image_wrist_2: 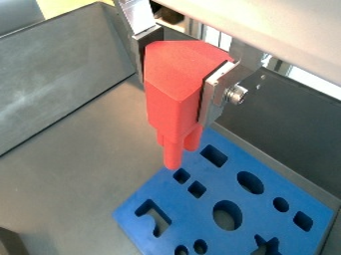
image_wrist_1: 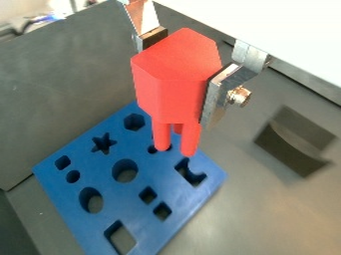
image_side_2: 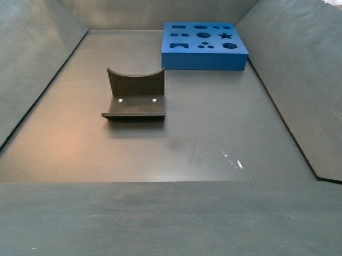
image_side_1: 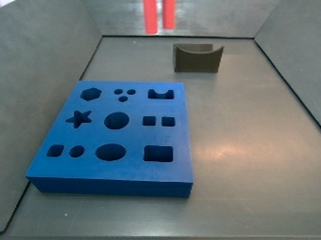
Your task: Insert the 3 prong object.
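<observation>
My gripper (image_wrist_1: 186, 70) clamps 3 prong object (image_wrist_1: 173, 75), high above blue board (image_wrist_1: 80, 194). Risk: prongs miss three-hole cluster (image_side_1: 126, 93), jam on board face.

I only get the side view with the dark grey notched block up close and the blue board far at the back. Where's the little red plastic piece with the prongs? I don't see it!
Observer: The hand is shut on the red plastic piece; both wrist views show it.
Child: Is it in the board already?
Observer: No. In a side view its prongs hang in the air, not in any hole of the blue board with shaped holes.
Child: What holes does it have?
Observer: One is a star-shaped hole, with a round hole beside it.
</observation>
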You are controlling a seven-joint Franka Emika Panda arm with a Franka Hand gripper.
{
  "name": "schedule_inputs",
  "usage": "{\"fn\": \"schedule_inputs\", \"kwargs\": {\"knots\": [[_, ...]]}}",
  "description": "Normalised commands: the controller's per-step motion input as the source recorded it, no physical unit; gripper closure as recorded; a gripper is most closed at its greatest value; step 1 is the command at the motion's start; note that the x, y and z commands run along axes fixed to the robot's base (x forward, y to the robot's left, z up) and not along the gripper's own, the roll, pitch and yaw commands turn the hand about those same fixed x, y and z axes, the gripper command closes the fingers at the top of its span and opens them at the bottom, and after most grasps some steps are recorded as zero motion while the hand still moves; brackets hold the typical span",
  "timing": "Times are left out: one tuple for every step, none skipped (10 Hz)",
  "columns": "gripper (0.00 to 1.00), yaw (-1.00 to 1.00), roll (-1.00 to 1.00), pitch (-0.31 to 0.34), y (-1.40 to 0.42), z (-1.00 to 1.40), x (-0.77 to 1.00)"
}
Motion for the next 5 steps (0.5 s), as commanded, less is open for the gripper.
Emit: {"fn": "schedule_inputs", "kwargs": {"knots": [[1.0, 0.81, 0.07, -0.179, 0.31, -0.88, -0.19], [1.0, 0.78, 0.1, -0.189, 0.3, -0.88, -0.24], [1.0, 0.7, 0.09, -0.183, 0.31, -0.93, -0.35], [1.0, 0.69, 0.09, -0.176, 0.29, -0.95, -0.38], [1.0, 0.69, 0.09, -0.171, 0.28, -0.95, -0.39]]}}
